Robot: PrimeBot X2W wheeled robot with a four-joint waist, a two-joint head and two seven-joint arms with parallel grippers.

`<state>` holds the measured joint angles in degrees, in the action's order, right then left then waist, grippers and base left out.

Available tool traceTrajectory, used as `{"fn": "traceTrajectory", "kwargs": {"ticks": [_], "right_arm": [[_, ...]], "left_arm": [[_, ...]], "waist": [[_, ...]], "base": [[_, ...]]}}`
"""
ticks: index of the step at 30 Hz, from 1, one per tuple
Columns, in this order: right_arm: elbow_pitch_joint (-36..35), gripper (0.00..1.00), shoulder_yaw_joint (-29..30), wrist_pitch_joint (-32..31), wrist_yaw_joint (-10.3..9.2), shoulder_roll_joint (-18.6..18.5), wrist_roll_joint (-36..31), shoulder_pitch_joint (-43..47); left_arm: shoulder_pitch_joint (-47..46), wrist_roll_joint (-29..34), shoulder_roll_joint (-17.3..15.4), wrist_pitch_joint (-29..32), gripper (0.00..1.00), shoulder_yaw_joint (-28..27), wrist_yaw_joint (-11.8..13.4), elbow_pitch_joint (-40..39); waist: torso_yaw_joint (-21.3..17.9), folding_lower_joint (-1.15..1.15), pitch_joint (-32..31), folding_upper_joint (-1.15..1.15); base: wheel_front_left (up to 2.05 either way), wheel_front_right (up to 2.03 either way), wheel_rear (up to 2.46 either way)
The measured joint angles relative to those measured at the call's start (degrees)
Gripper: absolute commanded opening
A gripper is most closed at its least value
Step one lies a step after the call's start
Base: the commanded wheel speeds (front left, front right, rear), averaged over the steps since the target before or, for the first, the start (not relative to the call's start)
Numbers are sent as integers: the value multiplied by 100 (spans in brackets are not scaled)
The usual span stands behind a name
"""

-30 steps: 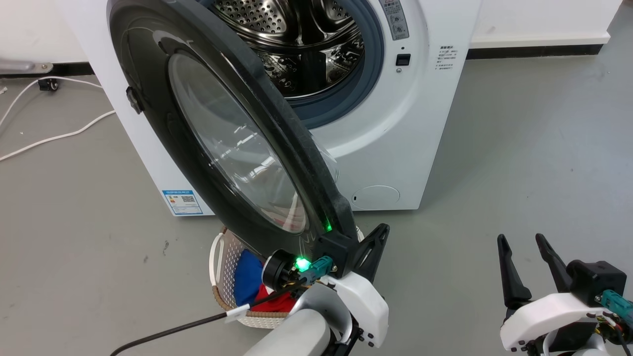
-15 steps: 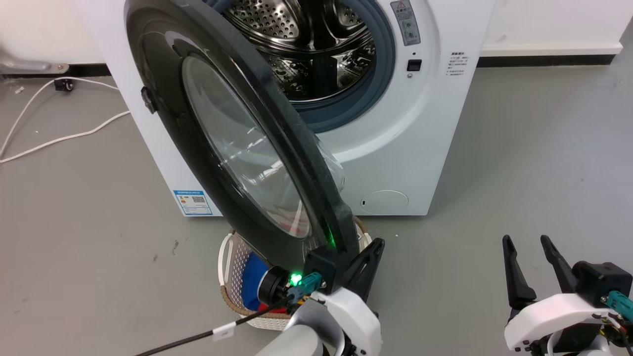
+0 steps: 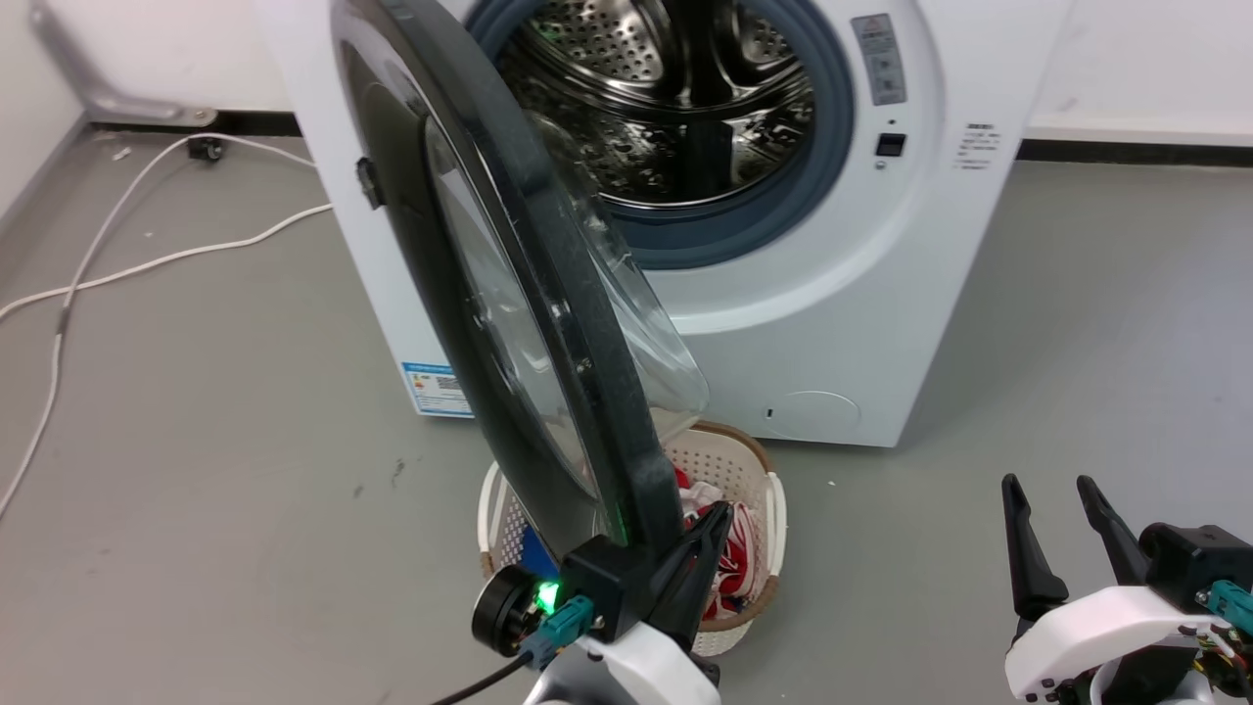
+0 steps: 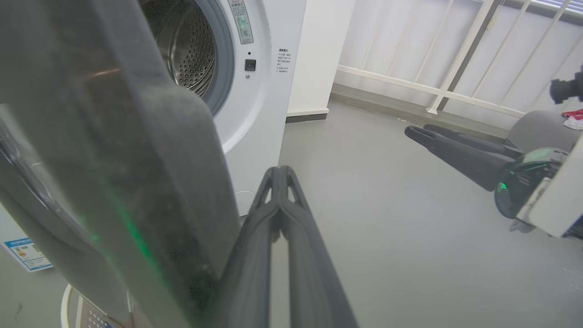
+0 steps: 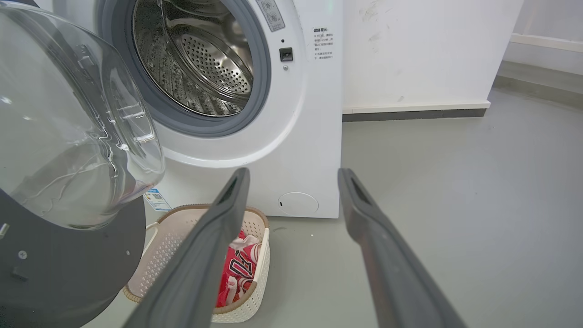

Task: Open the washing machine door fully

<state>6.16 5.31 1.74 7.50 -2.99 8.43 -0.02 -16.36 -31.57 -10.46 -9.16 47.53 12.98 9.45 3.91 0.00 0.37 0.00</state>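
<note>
Washing machine (image 3: 861,323): white front-loader, steel drum exposed.
Washing machine door (image 3: 489,294): stands part-open, hinged at the robot's left, nearly edge-on to the head camera. Its lower rim hangs over a white laundry basket (image 5: 260,278) (red cloth (image 5: 237,273) inside).
Left gripper (image 4: 280,172): fingertips pressed together, nothing between them, flank against the door's rim.
Right gripper (image 3: 1046,485): fingers spread, empty, well apart from the machine.

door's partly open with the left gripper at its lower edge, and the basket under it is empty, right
No: the basket holds red and white clothing, as the right wrist view shows. The door is partly open, with the left gripper at its lower edge.
</note>
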Motion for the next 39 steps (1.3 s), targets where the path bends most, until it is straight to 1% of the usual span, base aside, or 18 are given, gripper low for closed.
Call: {"fn": "traceTrajectory", "kwargs": {"ticks": [7,12,16,20,25,29,33,39], "right_arm": [[-11,100,57,-26,0,3,2,-1],[-37,100,97,-22,0,4,0,-3],[-107,100,157,-7,0,5,-44,-23],[-202,100,222,-2,0,5,-120,-85],[-288,100,265,-2,0,5,-214,-97],[-425,100,267,-13,0,5,-294,-154],[-546,100,230,-64,0,-8,-338,-232],[-760,100,101,-163,0,-115,-408,-316]], "left_arm": [[235,66,-277,68,0,4,201,-557],[416,119,-485,71,0,-19,347,-950],[578,153,-613,41,0,-108,510,-1233],[728,52,-722,-99,0,-423,769,-1432],[884,-146,-979,-209,0,-964,1020,-1523],[946,-365,-1218,-270,0,-1397,1076,-1488],[967,-554,-1469,-361,0,-1837,1070,-1345],[996,-864,-1836,-447,0,-2466,889,-1063]], "waist": [[403,0,14,0],[762,0,61,0],[1079,0,116,0],[1407,0,171,0],[1773,0,229,0],[1960,0,300,0],[2006,0,403,0],[1892,0,563,0]], "base": [[0,0,0],[0,0,0],[0,0,0],[0,0,0],[0,0,0],[0,0,0],[0,0,0],[0,0,0]]}}
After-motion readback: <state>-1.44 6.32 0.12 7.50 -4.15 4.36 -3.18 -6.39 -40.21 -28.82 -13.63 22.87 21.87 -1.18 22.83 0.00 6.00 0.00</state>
